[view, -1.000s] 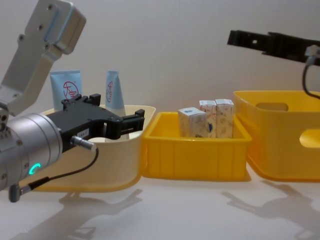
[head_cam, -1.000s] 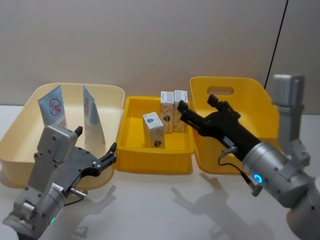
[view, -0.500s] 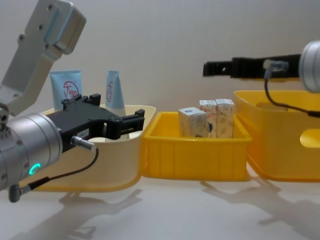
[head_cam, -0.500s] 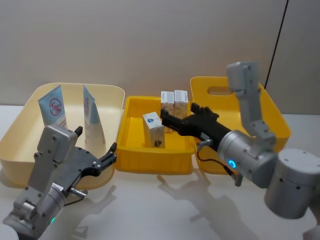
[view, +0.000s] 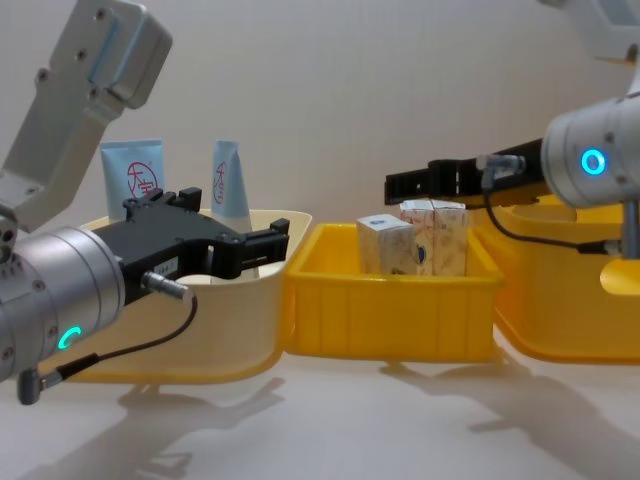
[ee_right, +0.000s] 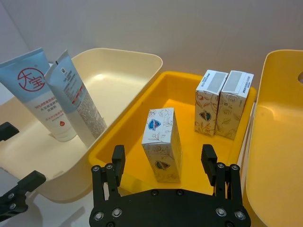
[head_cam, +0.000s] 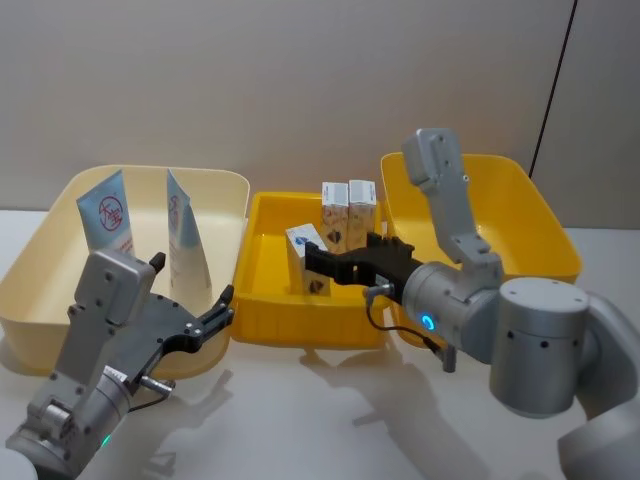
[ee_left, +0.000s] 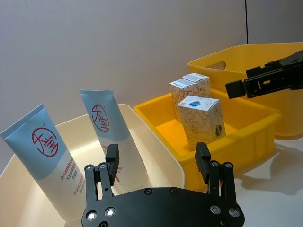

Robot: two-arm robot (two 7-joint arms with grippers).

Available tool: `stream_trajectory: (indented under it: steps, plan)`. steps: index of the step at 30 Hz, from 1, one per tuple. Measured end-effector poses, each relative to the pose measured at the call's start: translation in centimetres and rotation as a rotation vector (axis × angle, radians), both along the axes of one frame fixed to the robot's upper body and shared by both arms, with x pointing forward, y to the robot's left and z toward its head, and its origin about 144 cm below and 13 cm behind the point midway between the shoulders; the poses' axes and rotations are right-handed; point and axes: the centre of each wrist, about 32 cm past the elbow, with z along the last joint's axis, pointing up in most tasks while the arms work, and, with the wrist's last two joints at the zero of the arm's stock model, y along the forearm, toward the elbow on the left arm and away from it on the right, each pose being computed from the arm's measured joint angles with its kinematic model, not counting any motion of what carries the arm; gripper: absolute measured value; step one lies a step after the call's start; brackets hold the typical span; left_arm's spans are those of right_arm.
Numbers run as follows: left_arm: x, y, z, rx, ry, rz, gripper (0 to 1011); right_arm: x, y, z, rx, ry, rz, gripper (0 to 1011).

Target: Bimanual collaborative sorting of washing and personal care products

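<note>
The right pincer (head_cam: 312,266) has swung left and down from over the deep yellow bin (head_cam: 545,215) and now hangs over the shallow yellow tray (head_cam: 290,325), its fingers spread wide just above the front carton (head_cam: 298,243). Two more cartons (head_cam: 348,205) stand at the tray's back edge. The left pincer (head_cam: 192,278) stays open at the cream bin's (head_cam: 215,175) front right corner, and two tubes (head_cam: 108,215) lean inside that bin.

Silver-grey arms (head_cam: 100,300), cyan ring lights (view: 592,161), black left claw (ee_left: 157,152), black right claw (ee_right: 163,152)
</note>
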Motion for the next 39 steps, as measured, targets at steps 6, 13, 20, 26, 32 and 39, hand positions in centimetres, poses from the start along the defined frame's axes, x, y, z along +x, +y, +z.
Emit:
stream_trajectory:
  steps: [6, 13, 20, 26, 32, 39]
  plan:
    - [0.0, 0.0, 0.0, 0.0, 0.0, 0.0, 1003, 0.3, 0.7, 0.0, -0.014, 0.018, -0.012, 1001]
    - [0.0, 0.0, 0.0, 0.0, 0.0, 0.0, 1003, 0.6, 1.3, 0.0, -0.026, 0.03, -0.023, 1002]
    - [0.0, 0.0, 0.0, 0.0, 0.0, 0.0, 1003, 0.7, 1.5, 0.0, -0.031, 0.036, -0.027, 1002]
    - [0.0, 0.0, 0.0, 0.0, 0.0, 0.0, 1003, 0.6, 1.6, 0.1, -0.031, 0.038, -0.026, 1002]
    - [0.0, 0.0, 0.0, 0.0, 0.0, 0.0, 1003, 1.0, 2.4, 0.2, -0.037, 0.049, -0.013, 1002]
    - [0.0, 0.0, 0.0, 0.0, 0.0, 0.0, 1003, 1.7, 3.5, 0.1, -0.063, 0.064, -0.012, 1002]
